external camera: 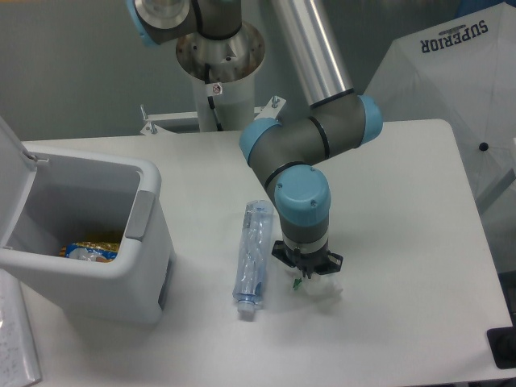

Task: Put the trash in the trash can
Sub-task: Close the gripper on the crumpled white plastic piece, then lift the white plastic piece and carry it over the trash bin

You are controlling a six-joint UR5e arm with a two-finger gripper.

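Observation:
The trash (321, 284), a small crumpled translucent-white wrapper with a tiny green mark, lies on the white table right of centre. My gripper (307, 269) points straight down onto it. Its black fingers look drawn together on the wrapper's top, and the wrist partly hides them. The trash can (121, 278), a boxy white-grey bin with its lid flipped open, stands at the left, well apart from the gripper.
A long crushed clear bottle (253, 258) lies just left of the gripper, between it and the bin. Yellow-blue packaging (90, 249) sits inside the bin. A white "SUPERIOR" cover (468, 72) stands at the back right and a black object (503, 347) at the table's right front corner.

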